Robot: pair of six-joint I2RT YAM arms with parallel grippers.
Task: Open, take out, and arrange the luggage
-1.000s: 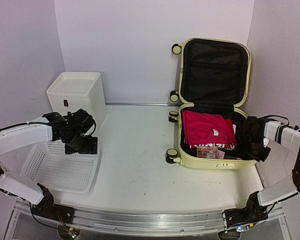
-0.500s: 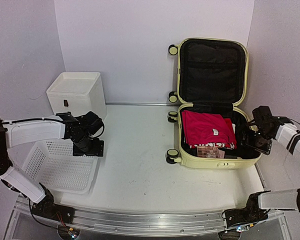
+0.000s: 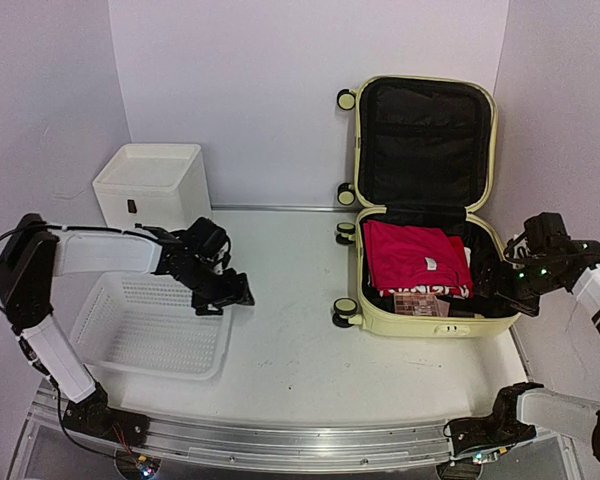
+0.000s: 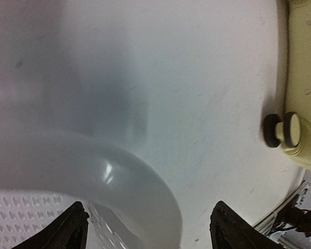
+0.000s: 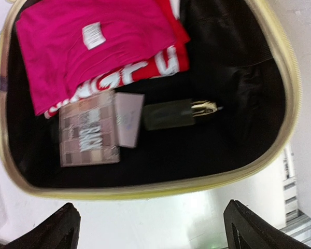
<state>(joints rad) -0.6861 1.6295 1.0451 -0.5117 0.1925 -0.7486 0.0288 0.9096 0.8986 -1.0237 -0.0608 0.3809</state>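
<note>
- The luggage (image 3: 420, 325) lies flat at the right of the table (image 3: 280, 345), lid propped upright against the back wall, and the packing is all inside.
- Folded red clothes (image 5: 93, 52) fill the far part of the tub. A flat makeup palette (image 5: 88, 137) sits at their near edge, with a small dark packet (image 5: 168, 115) just beside it on the black lining.
- Risk one: the palette and packet lie flat on soft lining. A gripper coming straight down may skid off them or snag the fabric.
- Risk two: a shallow pinch on the clothes would likely lift only the top layer and drag the stack open.
- Risk three: an arm reaching deep could clip the standing lid and bring it down on the tub. A sideways shove might also slide the whole case.
- Right gripper (image 3: 510, 295): released, fingers spread wide, hanging over the near right rim of the case. It grips nothing, and I see no contact.
- Left gripper (image 3: 230, 295): also spread wide and empty, low over the right corner of the white basket (image 3: 140, 335), well apart from the case. Whether it brushes the rim I cannot tell, and a careless swing there could knock the basket.
- The white drawer box (image 3: 155, 185) waits at the back left.
</note>
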